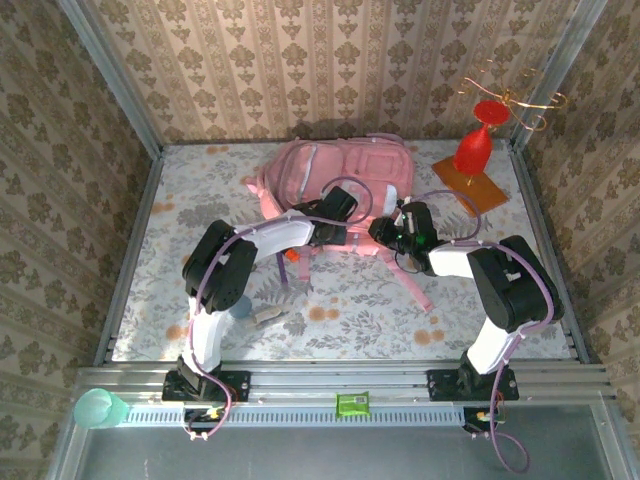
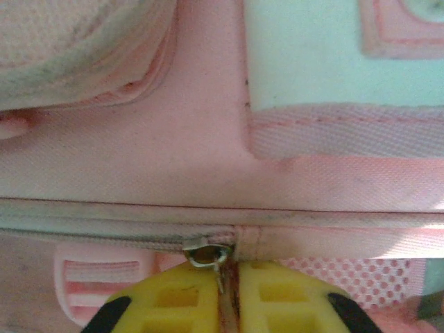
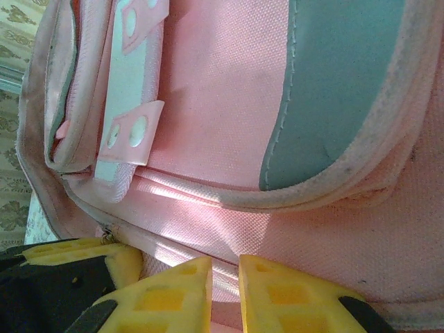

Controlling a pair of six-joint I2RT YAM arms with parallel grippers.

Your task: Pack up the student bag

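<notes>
- At near edge of student bag (image 1: pixel 340 175): clamped tight on zip pull (image 2: pixel 206 255) with left gripper (image 2: pixel 225 277).
- Just right: up against its pink cloth with right gripper (image 3: pixel 225 267), nearly together; cannot tell if pinching.

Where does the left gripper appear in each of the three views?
Top external: left gripper sits mid-table, at the near edge of the bag.
Left wrist: bottom centre, jaws shut on the zip pull.
Right wrist: bottom left corner, a yellow finger against the bag.
Shared landmark: the pink bag.
</notes>
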